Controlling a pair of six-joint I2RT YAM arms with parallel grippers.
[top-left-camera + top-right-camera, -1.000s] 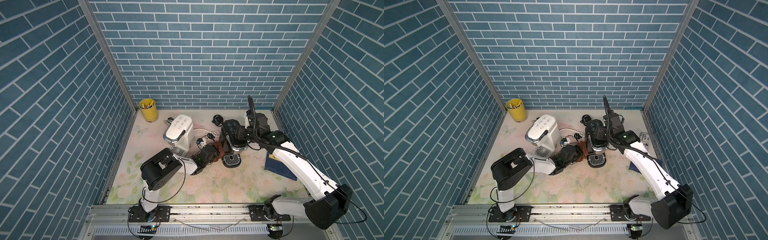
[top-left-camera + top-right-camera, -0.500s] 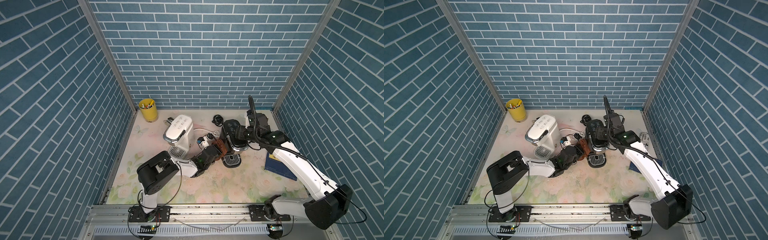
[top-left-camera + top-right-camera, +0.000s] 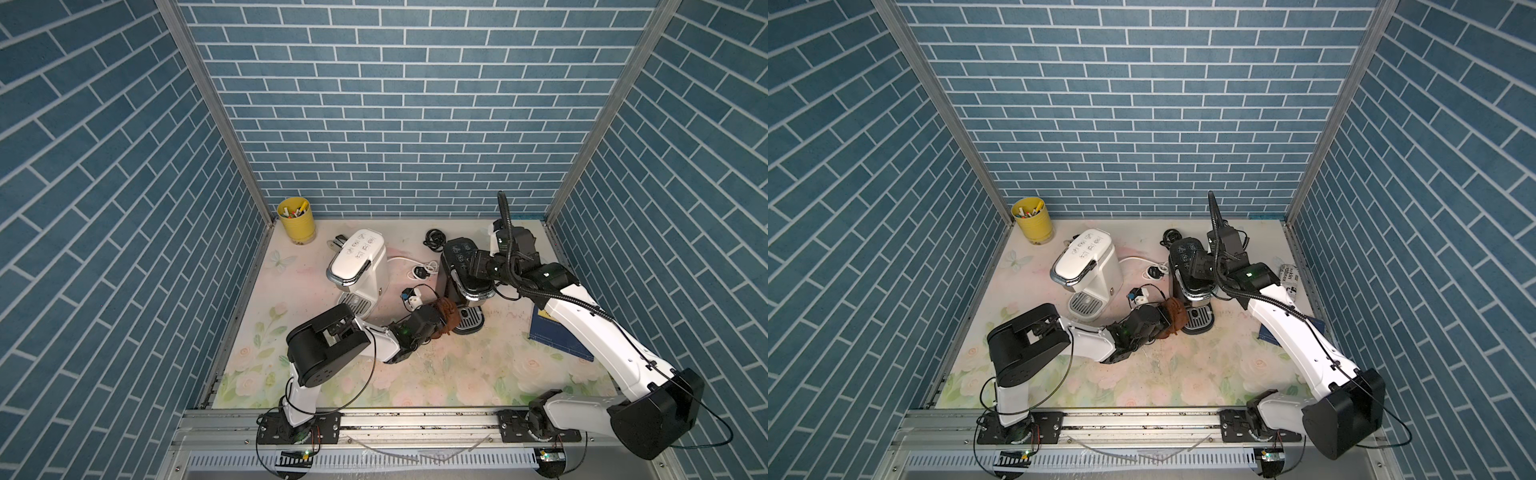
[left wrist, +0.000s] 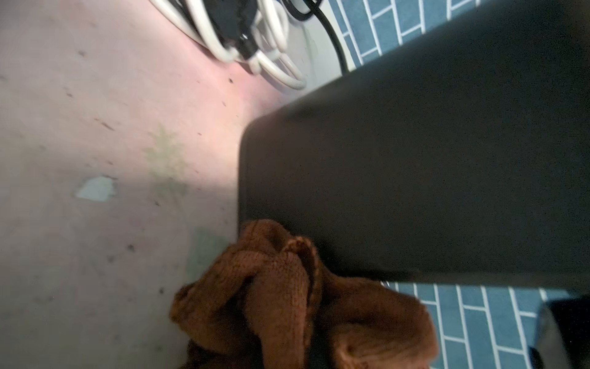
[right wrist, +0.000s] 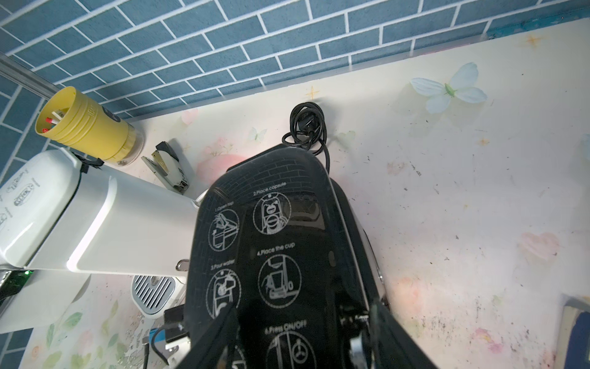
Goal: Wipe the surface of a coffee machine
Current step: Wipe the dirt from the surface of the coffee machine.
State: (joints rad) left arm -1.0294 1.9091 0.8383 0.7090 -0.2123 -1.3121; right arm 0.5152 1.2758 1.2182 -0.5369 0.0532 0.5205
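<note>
**Op:** Where's the machine I'm wiping?

**Desc:** The black coffee machine (image 3: 461, 266) stands upright toward the back of the floral table (image 3: 457, 374), right of centre in both top views. A white coffee machine (image 3: 359, 262) stands to its left, apart from it.

**Op:** My L hand?

**Desc:** Your left gripper (image 3: 439, 320) is low, near the tabletop. Its jaws are closed tight on a bunched brown cloth (image 3: 451, 312). In the L wrist view the cloth touches the machine's dark side at a bottom corner. The fingers are hidden under the fabric. From above, the cloth sits against the machine's left side, just beside the drip tray (image 3: 471, 326).

**Op:** And R?

**Desc:** Your right gripper (image 5: 303, 313) is up on the machine's top. The jaws are approx half spread, one finger on each side of the lid w/ the printed icons.

**Op:** Anything else around?

**Desc:** A yellow cup (image 3: 297, 220) w/ pens is in the back-left corner. A blue book (image 3: 557, 338) lies flat near the right wall, partly hidden by your R arm.
</note>
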